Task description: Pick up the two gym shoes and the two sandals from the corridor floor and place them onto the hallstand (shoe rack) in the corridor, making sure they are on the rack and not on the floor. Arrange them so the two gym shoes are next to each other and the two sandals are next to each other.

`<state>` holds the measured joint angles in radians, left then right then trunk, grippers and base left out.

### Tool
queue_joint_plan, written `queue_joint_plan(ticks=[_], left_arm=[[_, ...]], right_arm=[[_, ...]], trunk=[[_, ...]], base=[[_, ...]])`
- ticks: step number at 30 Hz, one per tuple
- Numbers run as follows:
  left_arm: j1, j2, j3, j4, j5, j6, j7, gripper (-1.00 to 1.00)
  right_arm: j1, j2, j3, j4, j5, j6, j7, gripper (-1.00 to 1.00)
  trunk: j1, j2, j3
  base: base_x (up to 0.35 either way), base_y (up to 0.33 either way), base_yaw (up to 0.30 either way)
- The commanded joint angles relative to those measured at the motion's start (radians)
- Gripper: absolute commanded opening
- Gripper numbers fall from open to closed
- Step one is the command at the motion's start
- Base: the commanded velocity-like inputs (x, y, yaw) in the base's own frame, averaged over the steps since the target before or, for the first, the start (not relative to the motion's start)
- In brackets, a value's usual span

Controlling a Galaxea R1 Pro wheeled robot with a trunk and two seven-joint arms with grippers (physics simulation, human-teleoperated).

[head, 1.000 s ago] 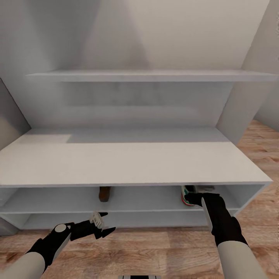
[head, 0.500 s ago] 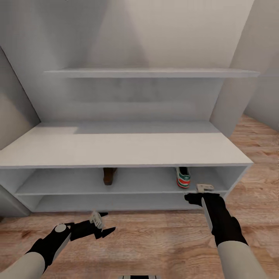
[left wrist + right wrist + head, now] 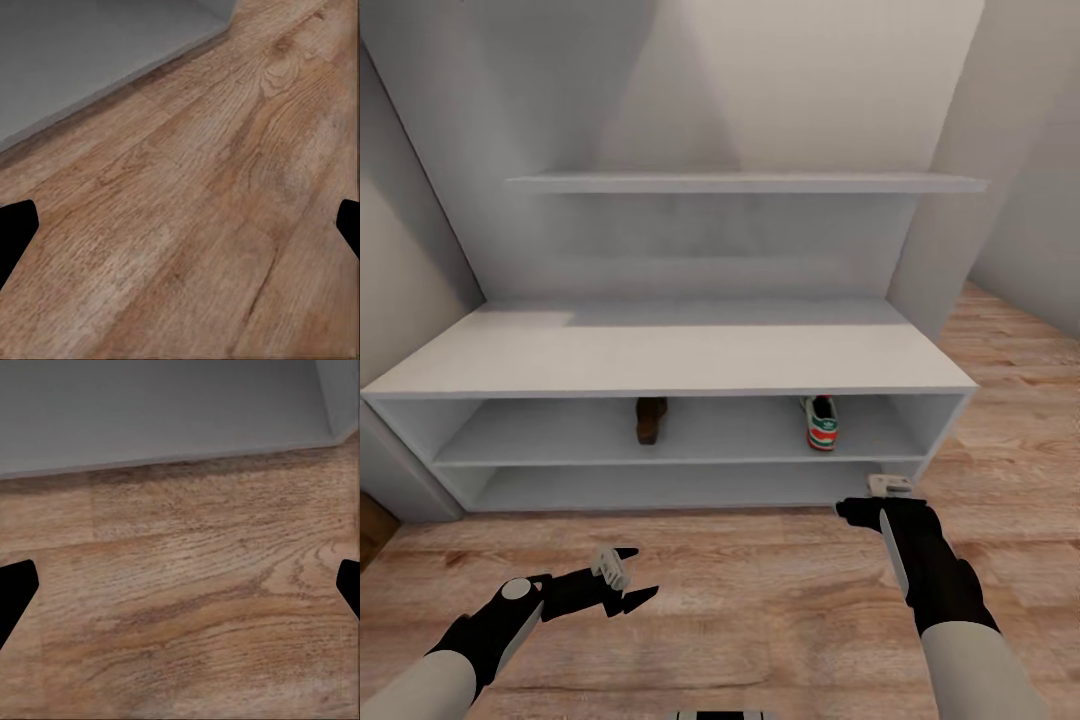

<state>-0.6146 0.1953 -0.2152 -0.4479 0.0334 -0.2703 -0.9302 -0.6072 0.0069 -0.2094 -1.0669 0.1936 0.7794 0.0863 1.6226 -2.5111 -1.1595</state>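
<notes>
Over the corridor floor [image 3: 760,600], the left claw [image 3: 622,584] hangs with its fingers spread apart and nothing between them; its wrist view has bare planks between two well-separated black fingertips [image 3: 15,232]. Beyond that claw and somewhat to its right, one dark brown sandal [image 3: 651,419] sits on the upper open tier of the hallstand [image 3: 660,355], well apart from the claw. Further right on the same tier stands one gym shoe [image 3: 821,422], heel outward, well apart from the sandal. It lies beyond the right claw [image 3: 872,497] and a little to its left, near but not touching. The right claw is empty, fingers wide apart in its wrist view [image 3: 16,589], just short of the hallstand's lowest tier.
</notes>
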Motion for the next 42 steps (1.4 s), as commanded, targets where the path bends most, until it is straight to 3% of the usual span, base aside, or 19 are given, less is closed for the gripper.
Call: queue_joint_plan(ticks=[1, 19, 20, 25, 30, 36, 39, 42], left_arm=[[-0.001, 0.001, -0.006, 0.0, 0.003, -0.004, 0.001, 1.0], [-0.001, 0.001, -0.004, 0.0, 0.004, -0.004, 0.001, 1.0], [-0.001, 0.001, -0.004, 0.0, 0.004, -0.004, 0.001, 1.0], [-0.001, 0.001, -0.004, 0.0, 0.005, -0.003, 0.001, 1.0], [-0.001, 0.001, -0.004, 0.0, 0.005, -0.003, 0.001, 1.0], [-0.001, 0.002, -0.004, 0.0, 0.005, -0.003, 0.001, 1.0], [-0.001, 0.002, -0.004, 0.0, 0.006, -0.003, 0.002, 1.0], [-0.001, 0.002, -0.004, 0.0, 0.006, -0.003, 0.002, 1.0]], right_arm=[[0.0, 0.001, -0.002, -0.001, 0.01, 0.004, 0.009, 1.0], [0.013, 0.001, -0.007, 0.001, 0.002, -0.006, 0.02, 1.0], [0.013, 0.001, -0.007, 0.001, 0.001, -0.054, 0.019, 1.0], [0.014, 0.001, -0.008, 0.002, -0.001, -0.109, 0.017, 1.0], [0.014, 0.001, -0.008, 0.006, -0.002, -0.127, 0.015, 1.0], [0.017, 0.001, -0.01, 0.018, -0.003, -0.257, 0.017, 1.0], [0.023, -0.002, -0.014, 0.145, -0.006, -0.328, 0.02, 1.0], [0.025, -0.004, -0.016, 0.275, -0.007, -0.349, 0.02, 1.0]], trunk=[[-0.001, 0.0, -0.001], [-0.001, 0.0, -0.001], [-0.001, 0.0, -0.001], [-0.001, 0.0, -0.001], [-0.003, 0.001, 0.019], [-0.006, 0.002, 0.042], [-0.007, 0.003, 0.053], [-0.008, 0.004, 0.065]], base=[[-0.125, 0.0, 0.0], [-0.016, 0.0, 0.0], [0.0, 0.0, 0.0], [0.0, 0.0, 0.0], [0.0, 0.0, 0.0], [0.0, 0.0, 0.0], [0.0, 0.0, 0.0], [0.0, 0.0, 0.0]])
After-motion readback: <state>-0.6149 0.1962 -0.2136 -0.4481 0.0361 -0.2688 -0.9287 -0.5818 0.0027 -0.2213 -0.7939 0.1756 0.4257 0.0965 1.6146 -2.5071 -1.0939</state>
